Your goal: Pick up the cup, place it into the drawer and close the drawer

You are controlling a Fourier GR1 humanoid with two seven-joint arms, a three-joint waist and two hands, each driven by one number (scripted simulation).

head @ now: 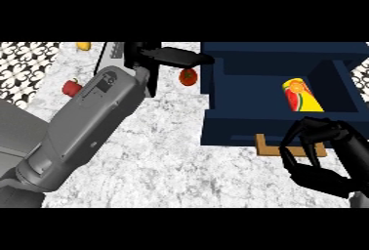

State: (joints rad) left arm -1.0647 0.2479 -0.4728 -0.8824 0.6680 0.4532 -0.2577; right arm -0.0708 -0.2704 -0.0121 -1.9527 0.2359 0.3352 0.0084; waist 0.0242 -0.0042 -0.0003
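Starting at the bench's (166,146) left edge, you have a red pepper (71,87) and, at the far edge, a yellow item (84,46); neither lies in your path. Your left robot hand (169,56) reaches toward the far edge with fingers straight, released and holding nothing, just short of the drawer's (238,132) left wall. A tomato (188,76) sits right under those fingers, so a sideways push could knock it. The cup (302,96) already lies on its side inside the open drawer. Your right robot hand (320,156) hovers clenched on nothing at the drawer's near right corner, over its wooden handle (268,145). Closing looks to be what remains; push off-centre and the drawer may skew, or curled fingers may snag its front.
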